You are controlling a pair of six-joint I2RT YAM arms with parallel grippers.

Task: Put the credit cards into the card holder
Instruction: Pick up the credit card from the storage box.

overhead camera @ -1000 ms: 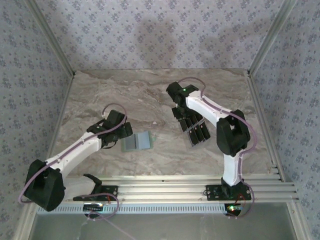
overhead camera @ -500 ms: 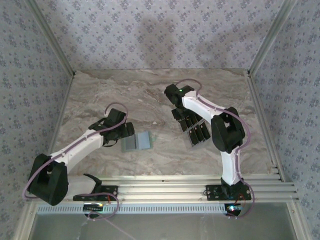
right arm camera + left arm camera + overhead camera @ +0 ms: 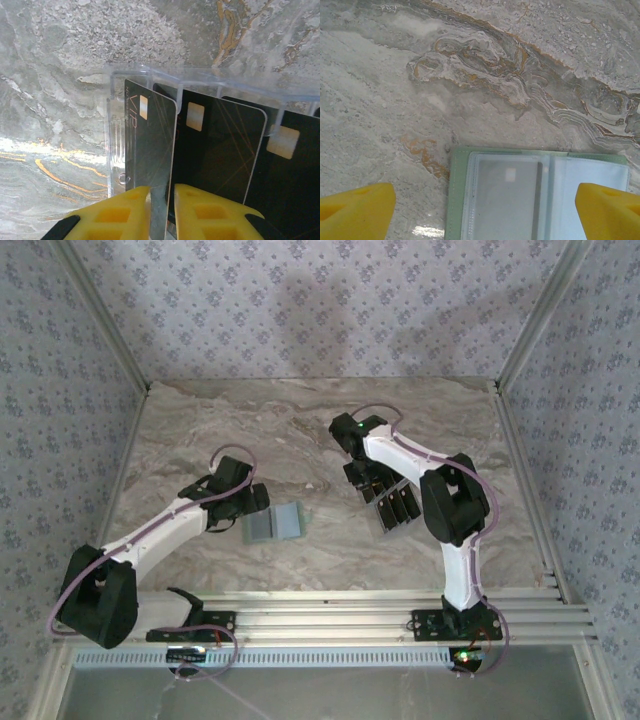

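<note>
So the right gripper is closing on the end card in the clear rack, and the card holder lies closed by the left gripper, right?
Not closed: the left wrist view shows the card holder lying open, clear pockets up, by the left gripper. The right gripper is closing on the end card in the clear rack.

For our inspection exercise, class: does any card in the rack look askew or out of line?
The leftmost credit card, marked VIP, is turned at an angle to its neighbours in the clear rack, with the right gripper closing on it. The other cards sit evenly.
</note>
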